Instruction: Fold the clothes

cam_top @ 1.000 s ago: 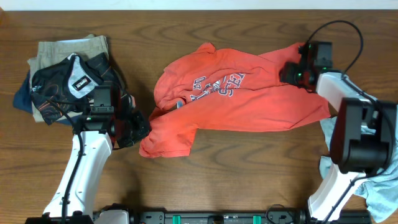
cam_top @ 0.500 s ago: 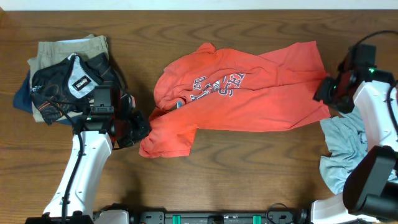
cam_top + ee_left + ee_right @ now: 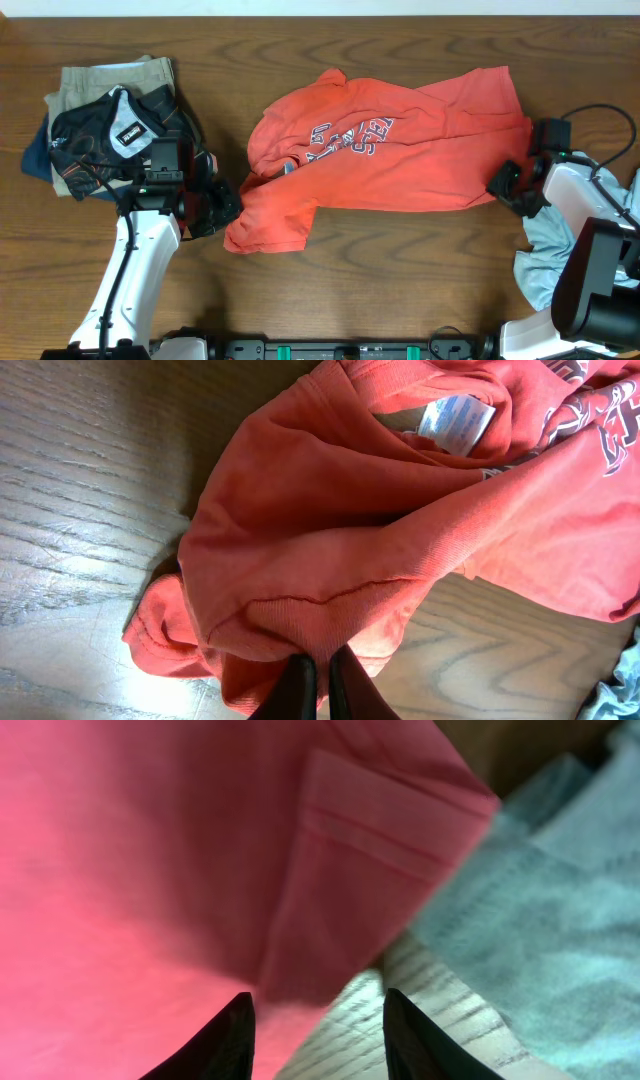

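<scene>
The clothes, a coral-red T-shirt [image 3: 400, 150] with varsity lettering, lie rumpled across the middle of the table. My left gripper [image 3: 226, 206] is at the shirt's lower left end. In the left wrist view its fingers [image 3: 300, 685] are shut together on a fold of the red fabric [image 3: 330, 550]. My right gripper [image 3: 506, 186] sits at the shirt's lower right corner. In the right wrist view the right gripper [image 3: 318, 1035] is open, low over the wood. The hemmed corner of the shirt [image 3: 330, 880] lies just ahead of it and reaches the left finger.
A pile of tan, black and blue garments [image 3: 105, 125] sits at the far left. A light blue cloth [image 3: 560, 245] lies at the right edge, under my right arm, and shows beside the shirt corner as a light blue cloth [image 3: 560, 900]. Bare wood table [image 3: 400, 270] lies in front.
My right arm has come down from the shirt's upper right corner, along its right edge, to the lower right corner, its jaws narrowing. That upper corner now lies flat. The left arm has not moved.
</scene>
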Robot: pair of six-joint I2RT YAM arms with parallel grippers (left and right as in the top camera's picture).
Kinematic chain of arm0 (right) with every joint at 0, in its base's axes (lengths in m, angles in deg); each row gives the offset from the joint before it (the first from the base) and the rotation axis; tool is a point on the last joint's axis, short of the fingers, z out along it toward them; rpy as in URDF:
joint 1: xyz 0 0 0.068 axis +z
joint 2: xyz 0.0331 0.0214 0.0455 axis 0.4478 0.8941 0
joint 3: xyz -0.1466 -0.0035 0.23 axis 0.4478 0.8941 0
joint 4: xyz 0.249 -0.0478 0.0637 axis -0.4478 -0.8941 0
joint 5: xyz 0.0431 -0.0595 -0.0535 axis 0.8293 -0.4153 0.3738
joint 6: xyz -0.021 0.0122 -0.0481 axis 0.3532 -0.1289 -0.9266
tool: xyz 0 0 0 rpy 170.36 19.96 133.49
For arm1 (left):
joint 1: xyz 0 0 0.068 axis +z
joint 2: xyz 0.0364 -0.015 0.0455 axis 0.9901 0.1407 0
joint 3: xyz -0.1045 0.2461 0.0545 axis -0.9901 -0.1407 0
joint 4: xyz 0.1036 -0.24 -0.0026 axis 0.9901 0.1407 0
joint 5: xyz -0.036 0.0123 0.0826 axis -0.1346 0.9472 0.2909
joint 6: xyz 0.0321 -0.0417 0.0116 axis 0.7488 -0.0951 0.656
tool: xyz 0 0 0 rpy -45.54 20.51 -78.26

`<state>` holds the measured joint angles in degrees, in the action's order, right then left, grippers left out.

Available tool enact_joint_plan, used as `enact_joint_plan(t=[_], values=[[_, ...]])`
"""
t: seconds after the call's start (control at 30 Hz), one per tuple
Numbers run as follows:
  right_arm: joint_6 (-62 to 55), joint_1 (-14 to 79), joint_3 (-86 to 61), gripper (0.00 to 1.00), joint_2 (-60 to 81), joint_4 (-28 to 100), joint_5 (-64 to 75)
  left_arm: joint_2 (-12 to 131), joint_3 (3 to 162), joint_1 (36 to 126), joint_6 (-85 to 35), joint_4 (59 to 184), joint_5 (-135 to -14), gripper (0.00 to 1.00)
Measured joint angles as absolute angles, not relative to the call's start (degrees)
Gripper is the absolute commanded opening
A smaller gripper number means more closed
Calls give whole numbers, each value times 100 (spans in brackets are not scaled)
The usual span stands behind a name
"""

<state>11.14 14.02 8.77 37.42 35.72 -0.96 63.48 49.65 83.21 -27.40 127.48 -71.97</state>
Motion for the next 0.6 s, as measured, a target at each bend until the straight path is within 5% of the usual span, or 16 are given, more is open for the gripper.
enact_joint_plan(t=[0.17,0.33,0.6], values=[[1276,1402,1046,37,3735,3926,-230,6348,4965,8321,-2740,12751,-7199,6],[1359,1402,1076,2,3737,4013,-273,6348,4965,8321,-2740,12751,-7199,6],[1414,1402,1089,1,3737,4026,-269,6348,4965,8321,-2740,12751,-7197,6]])
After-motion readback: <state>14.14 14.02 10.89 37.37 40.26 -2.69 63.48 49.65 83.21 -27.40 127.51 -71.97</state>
